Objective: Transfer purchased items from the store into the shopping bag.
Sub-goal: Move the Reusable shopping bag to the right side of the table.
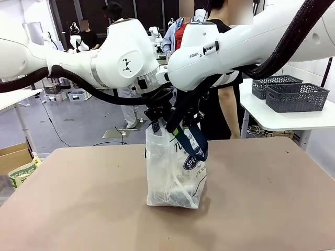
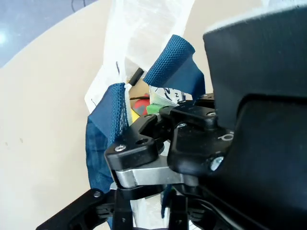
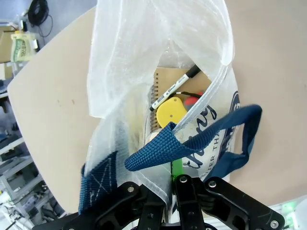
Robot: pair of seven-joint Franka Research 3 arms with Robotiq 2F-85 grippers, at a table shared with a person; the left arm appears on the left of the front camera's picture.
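Translucent plastic forms the shopping bag (image 1: 175,175), which stands upright near the middle of the tan tabletop (image 1: 272,198), its mouth held up by both arms meeting above it. The right claw (image 3: 170,189) is closed on the bag's rim beside a navy strap handle (image 3: 158,148). The left claw (image 1: 157,125) sits at the bag's top edge next to the other navy strap (image 2: 108,120); whether it grips cannot be told. Inside the bag lie a spiral notebook (image 3: 168,84), a black marker (image 3: 175,87) and a yellow round item (image 3: 171,111). Grey mesh baskets (image 1: 296,97) rest on a white side table (image 1: 277,121).
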